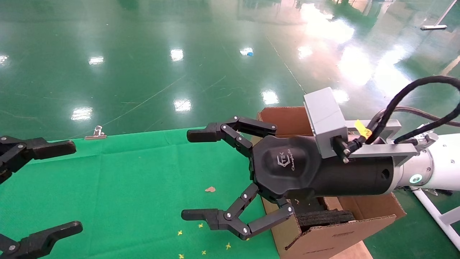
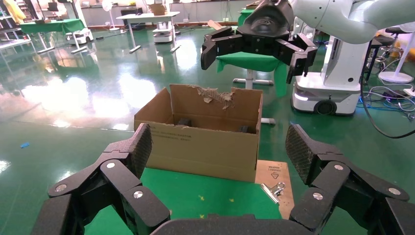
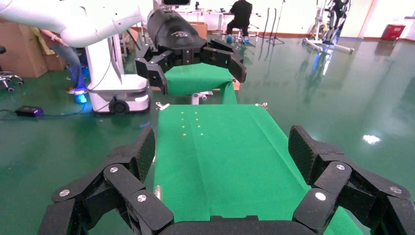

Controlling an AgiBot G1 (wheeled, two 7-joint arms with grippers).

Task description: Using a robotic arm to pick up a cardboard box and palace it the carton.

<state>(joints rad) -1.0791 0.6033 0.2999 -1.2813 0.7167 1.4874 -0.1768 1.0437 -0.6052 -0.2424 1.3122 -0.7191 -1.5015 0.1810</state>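
The small cardboard box shows in none of the views. The carton (image 1: 323,241) stands at the right end of the green table (image 1: 136,180), with a torn back flap (image 2: 215,95) and black foam (image 1: 323,217) inside. My right gripper (image 1: 187,175) hovers open and empty over the table just left of the carton, on its white arm (image 1: 435,169). The left wrist view shows it above the carton (image 2: 205,147), fingers spread (image 2: 249,61). My left gripper (image 1: 76,187) is open and empty at the table's left edge, facing the carton.
A metal binder clip (image 1: 96,133) holds the cloth at the far edge, another (image 2: 273,188) lies near the carton on a brown board (image 2: 274,171). A cardboard scrap (image 1: 210,189) and small yellow marks (image 1: 201,226) lie on the cloth. Glossy green floor surrounds the table.
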